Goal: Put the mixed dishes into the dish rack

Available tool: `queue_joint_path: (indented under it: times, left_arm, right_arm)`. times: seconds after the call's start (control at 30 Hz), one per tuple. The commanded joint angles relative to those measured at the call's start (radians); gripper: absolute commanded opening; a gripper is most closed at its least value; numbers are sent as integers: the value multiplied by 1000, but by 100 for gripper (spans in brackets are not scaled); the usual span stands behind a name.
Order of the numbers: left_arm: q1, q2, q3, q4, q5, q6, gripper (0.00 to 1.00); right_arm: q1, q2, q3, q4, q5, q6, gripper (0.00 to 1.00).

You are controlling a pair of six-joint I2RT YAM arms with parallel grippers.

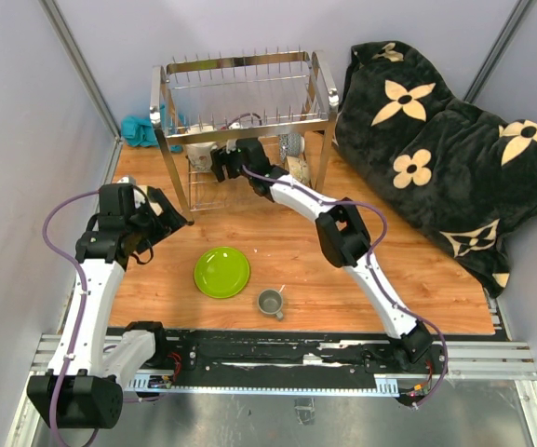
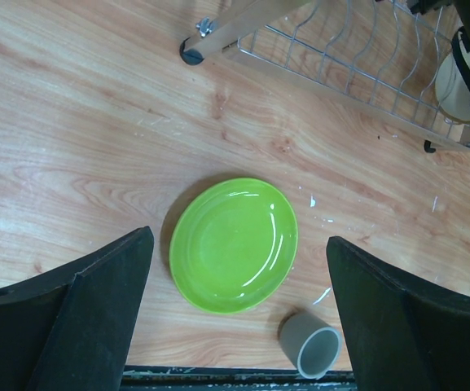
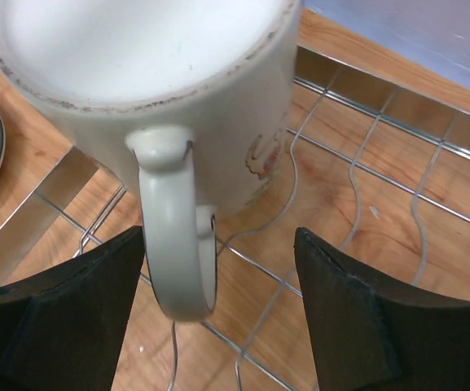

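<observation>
White mug point(image 3: 137, 81), apparently upturned, clear only wrist-side; right end effector point(image 3: 218, 244) wide around handle point(image 3: 176, 244).

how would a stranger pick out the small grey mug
On the wooden table, look in front of the chrome dish rack to the lime-green plate near the front edge. The small grey mug stands right of it, the only other dish outside the rack and far smaller.

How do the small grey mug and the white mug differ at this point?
Place: the small grey mug stands on the table; the white mug sits in the dish rack, on its lower wires. Pose: the grey mug's mouth faces up; the white mug is upside down, base showing. Shared: both are mugs, and neither is gripped.
</observation>
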Motion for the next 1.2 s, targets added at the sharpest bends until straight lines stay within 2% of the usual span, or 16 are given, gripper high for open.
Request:
queue_joint_path:
  times: [0.0, 0.17, 0.27, 0.3, 0.37, 0.43, 0.5, 0.53, 0.67, 0.87, 1.17]
  left_arm:
    - [8, 1, -9, 34, 16, 7, 93]
    - [8, 1, -12, 48, 20, -1, 95]
    - [8, 1, -20, 60, 28, -9, 96]
    - [8, 0, -23, 64, 32, -11, 96]
    - [8, -1, -29, 67, 35, -15, 96]
    - [8, -3, -36, 72, 35, -18, 96]
    - [8, -5, -40, 73, 36, -20, 96]
    - [8, -6, -40, 73, 35, -20, 96]
    - [8, -9, -43, 71, 33, -22, 96]
    - [8, -6, -36, 61, 25, -13, 96]
    - [8, 12, -16, 48, 4, 9, 96]
  right_arm:
    - [-29, -148, -103, 109, -73, 26, 75]
    - [-36, -233, -245, 155, -153, 58, 74]
    - [-36, -273, -304, 157, -171, 66, 67]
    - [-37, -285, -322, 154, -174, 68, 62]
    - [-39, -301, -346, 149, -189, 73, 38]
    - [-41, -312, -367, 145, -218, 86, 18]
    - [-44, -318, -381, 147, -245, 102, 5]
    - [-45, -316, -386, 151, -260, 112, 1]
    - [-45, -295, -371, 157, -303, 148, 1]
    - [-45, -214, -263, 140, -329, 189, 1]
    - [-49, -35, 22, 11, -287, 165, 1]
